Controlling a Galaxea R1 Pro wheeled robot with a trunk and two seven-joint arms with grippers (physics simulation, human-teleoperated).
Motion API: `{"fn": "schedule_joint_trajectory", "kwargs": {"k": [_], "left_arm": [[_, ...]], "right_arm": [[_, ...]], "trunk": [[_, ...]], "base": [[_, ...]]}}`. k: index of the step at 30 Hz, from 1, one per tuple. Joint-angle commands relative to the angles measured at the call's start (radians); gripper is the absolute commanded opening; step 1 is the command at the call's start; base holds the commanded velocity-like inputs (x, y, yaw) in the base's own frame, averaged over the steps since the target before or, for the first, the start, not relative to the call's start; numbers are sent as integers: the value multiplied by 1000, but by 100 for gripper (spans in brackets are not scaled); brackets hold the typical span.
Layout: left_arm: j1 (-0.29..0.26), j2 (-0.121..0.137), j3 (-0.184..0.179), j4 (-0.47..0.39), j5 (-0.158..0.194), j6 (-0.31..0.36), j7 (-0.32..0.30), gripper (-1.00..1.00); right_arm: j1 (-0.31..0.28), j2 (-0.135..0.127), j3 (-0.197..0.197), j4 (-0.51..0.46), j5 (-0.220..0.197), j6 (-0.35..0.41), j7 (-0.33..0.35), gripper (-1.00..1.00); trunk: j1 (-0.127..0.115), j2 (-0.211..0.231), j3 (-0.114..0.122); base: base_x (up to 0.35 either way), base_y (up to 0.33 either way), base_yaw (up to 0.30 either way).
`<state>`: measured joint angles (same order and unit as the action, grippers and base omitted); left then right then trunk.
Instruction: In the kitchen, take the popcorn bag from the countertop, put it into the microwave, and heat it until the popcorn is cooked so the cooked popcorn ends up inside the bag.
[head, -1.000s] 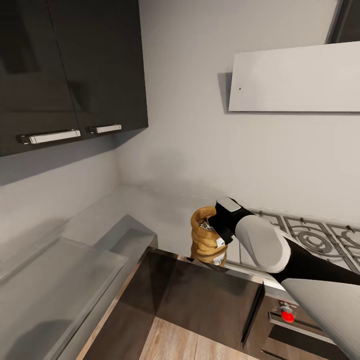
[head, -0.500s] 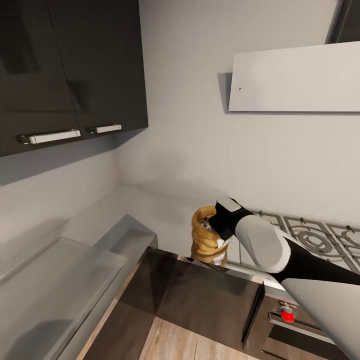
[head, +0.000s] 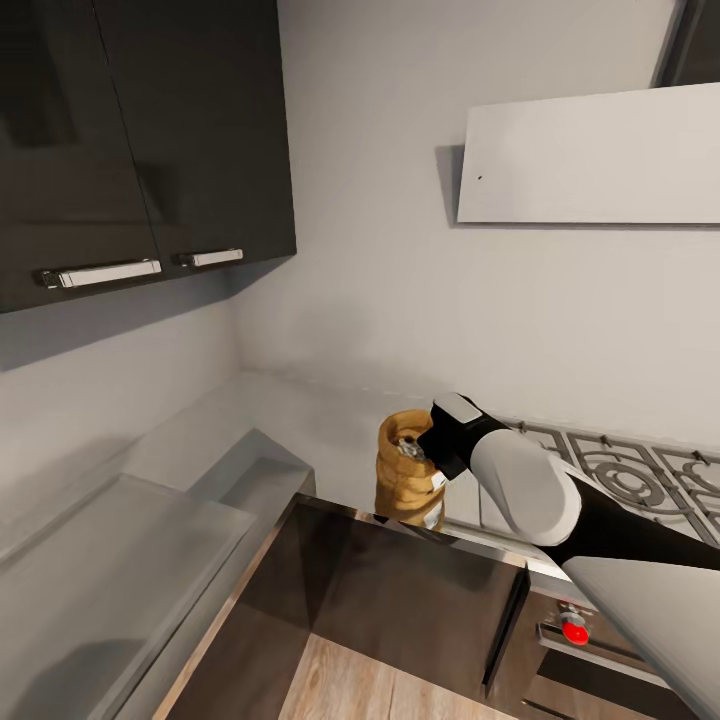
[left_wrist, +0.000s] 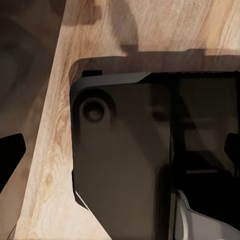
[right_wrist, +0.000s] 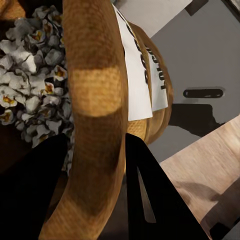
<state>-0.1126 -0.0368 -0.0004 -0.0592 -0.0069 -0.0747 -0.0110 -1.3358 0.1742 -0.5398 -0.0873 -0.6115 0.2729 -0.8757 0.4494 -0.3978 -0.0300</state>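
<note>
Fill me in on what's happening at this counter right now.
The robot's right pincer is closed on the rolled rim of the popcorn bag, one finger inside and one outside, as the right wrist view shows. The bag stands upright at the edge of the steel countertop, beside the gas hob, with popped white kernels visible inside. The left wrist view looks down at the wood floor and the robot's dark base, so the left pincer is idle, its fingers apart.

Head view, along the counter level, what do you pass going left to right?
Steel countertop → popcorn bag → right gripper on the bag's rim → gas hob grates.
</note>
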Motion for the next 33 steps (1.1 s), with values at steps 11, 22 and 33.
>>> {"fn": "schedule_joint_trajectory", "kwargs": {"k": [11, 22, 33], "left_arm": [[-1, -2, -1, 0, -1, -4, -1, 100], [-2, -9, 1, -1, 2, -4, 0, 100], [-10, -12, -4, -1, 4, -4, 0, 100]], "right_arm": [[-34, 0, 35, -127, -5, 169, -124, -100], [-150, -3, 32, -270, -11, 474, -283, -100], [-297, -118, 33, -265, -8, 654, -288, -100]], "trunk": [[1, -2, -2], [1, -2, -2], [1, -2, -2]], "base": [[0, 0, 0], [0, 0, 0], [0, 0, 0]]}}
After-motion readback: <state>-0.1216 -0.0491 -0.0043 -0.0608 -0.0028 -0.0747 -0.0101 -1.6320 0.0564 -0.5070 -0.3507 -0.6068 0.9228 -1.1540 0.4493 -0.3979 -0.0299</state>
